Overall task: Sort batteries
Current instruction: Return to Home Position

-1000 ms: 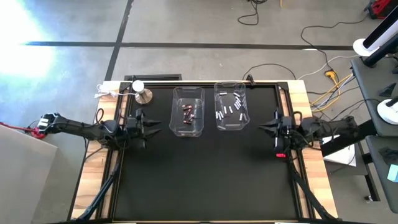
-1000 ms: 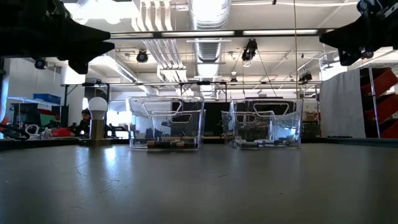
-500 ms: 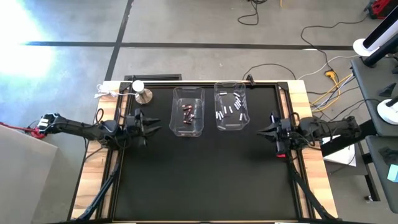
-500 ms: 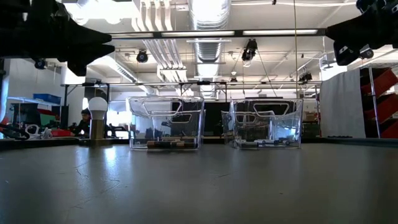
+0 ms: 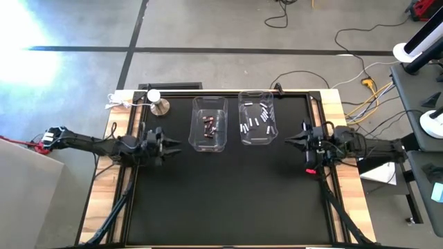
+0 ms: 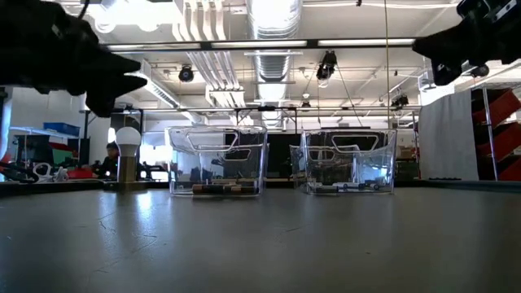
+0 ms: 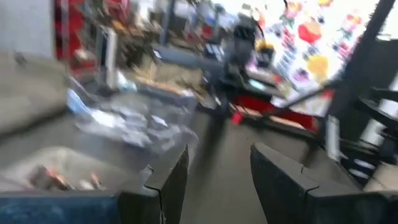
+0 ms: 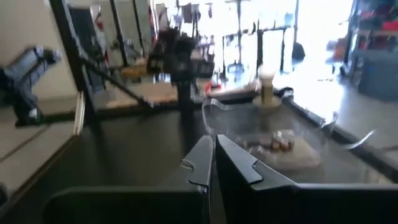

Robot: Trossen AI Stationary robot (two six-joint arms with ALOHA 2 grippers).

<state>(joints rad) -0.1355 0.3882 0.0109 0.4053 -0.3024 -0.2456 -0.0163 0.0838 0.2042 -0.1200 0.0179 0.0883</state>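
Two bins: the left bin (image 5: 209, 143) holds the dark batteries (image 5: 210, 123) and the right bin (image 5: 257, 139) holds the white batteries (image 5: 256, 120). Both stand at the far middle of the table (image 5: 228, 200).
Loose cells: none that I can see on the black surface.
Left gripper (image 5: 176, 146): fingers spread and empty. It has shifted slightly at the table's left side over the last second, well apart from the left bin.
Right gripper (image 5: 289, 142): fingers pressed together, holding nothing. Its arm has straightened toward the right edge.
Meaning: sorting looks finished, and both arms appear to be settling into rest.
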